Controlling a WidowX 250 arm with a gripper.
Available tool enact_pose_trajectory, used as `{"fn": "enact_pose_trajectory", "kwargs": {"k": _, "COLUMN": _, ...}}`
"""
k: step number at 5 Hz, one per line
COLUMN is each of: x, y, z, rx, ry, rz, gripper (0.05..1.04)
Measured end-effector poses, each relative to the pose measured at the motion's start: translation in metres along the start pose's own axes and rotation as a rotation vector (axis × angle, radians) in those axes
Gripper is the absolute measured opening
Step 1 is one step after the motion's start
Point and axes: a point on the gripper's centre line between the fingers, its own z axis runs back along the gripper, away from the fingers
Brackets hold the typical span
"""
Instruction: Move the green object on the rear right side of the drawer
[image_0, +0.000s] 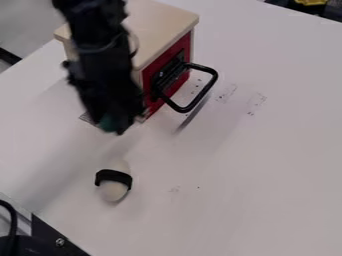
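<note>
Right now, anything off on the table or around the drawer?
Minor: dark smudges mark the white tabletop out from the drawer handle, looking like scuffs or dirt on a plain surface. No visible spill or breakage; the white object with the black band looks intact, and the green object is at the gripper.

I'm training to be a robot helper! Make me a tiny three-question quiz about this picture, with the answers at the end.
1. What colour is the drawer front behind the black handle?
2. True or false: a black band goes around the pale object.
3. Where is the green object?
A) on the wooden top
B) at the gripper
C) beside the pale object

Key: 1 red; 2 true; 3 B
</note>
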Motion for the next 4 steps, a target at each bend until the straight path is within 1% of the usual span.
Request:
{"fn": "enact_pose_trajectory", "kwargs": {"k": 1, "x": 0.047, "y": -0.039, "z": 0.021, "rx": -0.035, "ry": -0.020, "rz": -0.002, "gripper": 0.467}}
{"fn": "enact_pose_trajectory", "kwargs": {"k": 2, "x": 0.097, "y": -0.071, "z": 0.024, "rx": -0.044, "ry": -0.031, "rz": -0.014, "gripper": 0.467}}
{"fn": "enact_pose_trajectory", "kwargs": {"k": 3, "x": 0.145, "y": -0.092, "z": 0.005, "rx": -0.035, "ry": -0.017, "rz": -0.011, "gripper": 0.467}}
{"fn": "enact_pose_trajectory", "kwargs": {"k": 4, "x": 0.193, "y": -0.107, "z": -0.022, "rx": -0.013, "ry": -0.006, "rz": 0.000, "gripper": 0.467}}
